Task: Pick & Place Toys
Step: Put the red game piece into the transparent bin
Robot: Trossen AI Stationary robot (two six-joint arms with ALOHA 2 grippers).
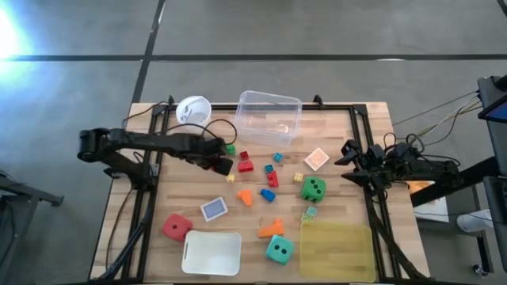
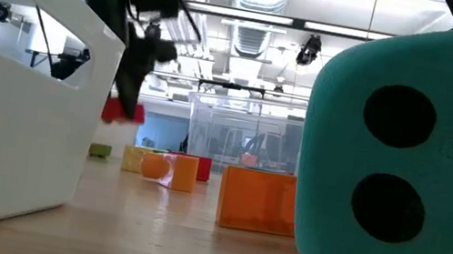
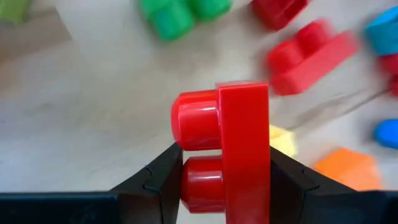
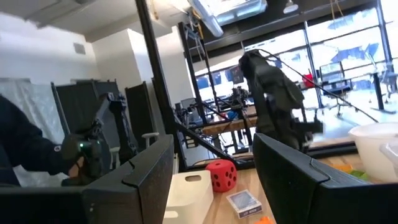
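Seen from above: left gripper [image 1: 224,164] out over the middle of the wooden table [image 1: 356,134], clamped on a small red block [image 1: 224,168], just beside a green block [image 1: 230,148]. Right gripper [image 1: 346,153] parked at the right edge, fingers apart and holding nothing. Scattered between them, another red block [image 1: 245,164], small blue, yellow and orange blocks, a green dice [image 1: 314,188] and a pale flat tile [image 1: 317,158]. Nearer the front edge, a red dice [image 1: 177,227], a teal dice [image 1: 278,249], a blue-faced tile [image 1: 214,209], a white tray [image 1: 212,252] and a yellowish tray [image 1: 337,247]. At the back edge, a clear plastic tub [image 1: 269,115] and a white cup [image 1: 193,108].

At table height: teal dice [image 2: 413,168] filling the right side, white tray [image 2: 22,83] the left. Left gripper [image 2: 126,101] hanging clear of the tabletop with the red block [image 2: 123,111] in its grip. Orange block [image 2: 257,199] and further blocks standing in the middle distance, the clear plastic tub [image 2: 244,135] behind them.

From the left wrist: red block [image 3: 227,149] pinched upright between both dark fingers [image 3: 155,180], studs sideways, above blurred green, red, blue, yellow and orange blocks on the wood.

From the right wrist: right gripper [image 4: 214,174] with fingers spread wide on empty air; beyond, red dice [image 4: 221,175], blue-faced tile [image 4: 241,201], white tray [image 4: 189,190] and the left arm [image 4: 273,93]. A person's dark sleeve [image 4: 25,149] at the frame's edge.
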